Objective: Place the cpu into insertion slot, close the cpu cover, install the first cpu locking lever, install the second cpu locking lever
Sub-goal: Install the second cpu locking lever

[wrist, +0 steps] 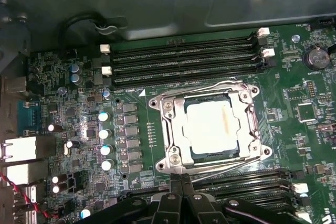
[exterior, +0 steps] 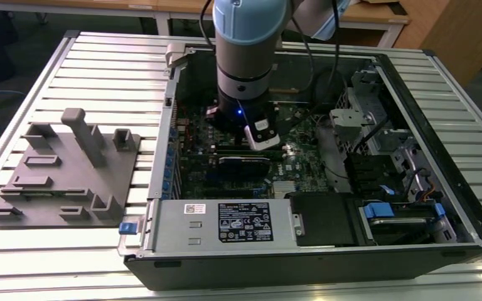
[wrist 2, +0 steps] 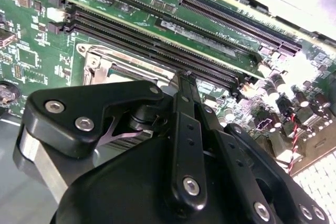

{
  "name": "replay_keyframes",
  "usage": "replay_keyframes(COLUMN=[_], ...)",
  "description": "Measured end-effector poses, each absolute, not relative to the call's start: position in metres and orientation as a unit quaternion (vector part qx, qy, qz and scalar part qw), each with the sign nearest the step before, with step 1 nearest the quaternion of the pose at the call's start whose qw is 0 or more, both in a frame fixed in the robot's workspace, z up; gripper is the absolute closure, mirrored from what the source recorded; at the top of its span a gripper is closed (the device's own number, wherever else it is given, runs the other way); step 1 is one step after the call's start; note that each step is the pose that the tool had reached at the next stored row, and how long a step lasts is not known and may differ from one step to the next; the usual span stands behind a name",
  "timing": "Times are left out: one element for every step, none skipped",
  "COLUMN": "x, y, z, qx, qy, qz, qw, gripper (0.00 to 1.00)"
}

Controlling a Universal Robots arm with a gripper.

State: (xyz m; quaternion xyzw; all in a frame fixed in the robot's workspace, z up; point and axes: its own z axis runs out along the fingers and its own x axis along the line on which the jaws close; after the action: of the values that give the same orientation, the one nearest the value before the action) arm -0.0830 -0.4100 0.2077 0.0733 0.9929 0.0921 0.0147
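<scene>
Chip seated, hand closed at the socket's edge

We see the chip (wrist: 212,125) lying flat in the socket (wrist: 212,153) on the green board (wrist: 79,114), its pale metal top facing up. The silvery cover frame (wrist: 173,129) lies down around it, the chip showing through the frame's square opening. Thin wire levers (wrist: 215,85) run along the frame's sides; we cannot tell whether they are latched.

In the first wrist view the hand (wrist: 181,181) has its black fingers pressed together with nothing between them, the tips just at the edge of the socket frame, beside the long black memory slots (wrist: 184,59). In the second wrist view the same closed tips (wrist 2: 185,77) sit next to the metal frame (wrist 2: 100,61).

In the exterior view the arm (exterior: 245,56) reaches straight down into the open computer case (exterior: 408,106), which lies on a slatted metal surface (exterior: 98,69). A grey fixture block (exterior: 65,172) stands on that surface at the exterior view's left, well apart from the case.
</scene>
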Motion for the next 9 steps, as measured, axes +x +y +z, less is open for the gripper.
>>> replay_keyframes(x=[-0.0831,-0.0831,-0.0832,-0.0833,-0.0835,-0.0838,-0.0839,-0.0839,-0.0839], y=[-0.4101,-0.4101,-0.4100,-0.4100,-0.4100,-0.4100,-0.4100,-0.4100,-0.4101], z=[0.2074,0.2074,0.2074,0.2073,0.2067,0.2057,0.2054,0.2054,0.2054], qx=[0.073,0.073,0.073,0.073,0.073,0.073,0.073,0.073,0.073], qy=[0.993,0.993,0.993,0.993,0.993,0.993,0.993,0.993,0.993], qz=[0.092,0.092,0.092,0.092,0.092,0.092,0.092,0.092,0.092], qw=[0.015,0.015,0.015,0.015,0.015,0.015,0.015,0.015,0.015], gripper=[0.89,0.89,0.89,0.89,0.89,0.89,0.89,0.89,0.89])
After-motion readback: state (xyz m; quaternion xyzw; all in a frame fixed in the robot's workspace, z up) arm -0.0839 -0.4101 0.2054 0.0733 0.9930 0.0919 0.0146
